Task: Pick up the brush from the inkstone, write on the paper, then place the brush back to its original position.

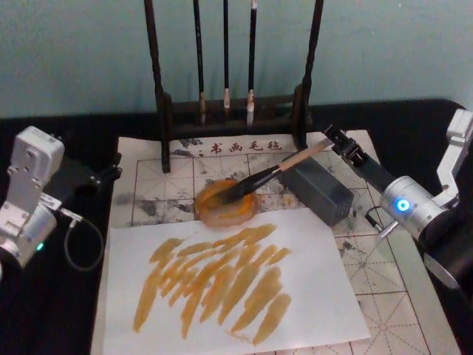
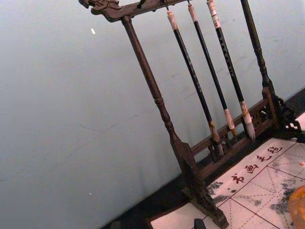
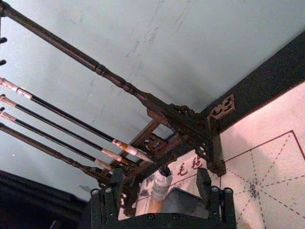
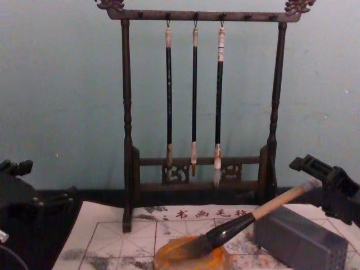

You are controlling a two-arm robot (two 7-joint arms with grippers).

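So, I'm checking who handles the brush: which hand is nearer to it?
Right. The right hand is open around the handle end of the brush; the left hand sits well off to its left.

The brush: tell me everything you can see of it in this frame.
The brush is thick, with a light tan wooden handle, a glossy black lower section, dark bristles and a whitish end cap. It lies slanted: the bristles rest in the orange inkstone, and the handle rises toward the robot's right past the grey block; whether it leans on that is unclear. The right hand is open, its fingers either side of the capped end, not gripping.
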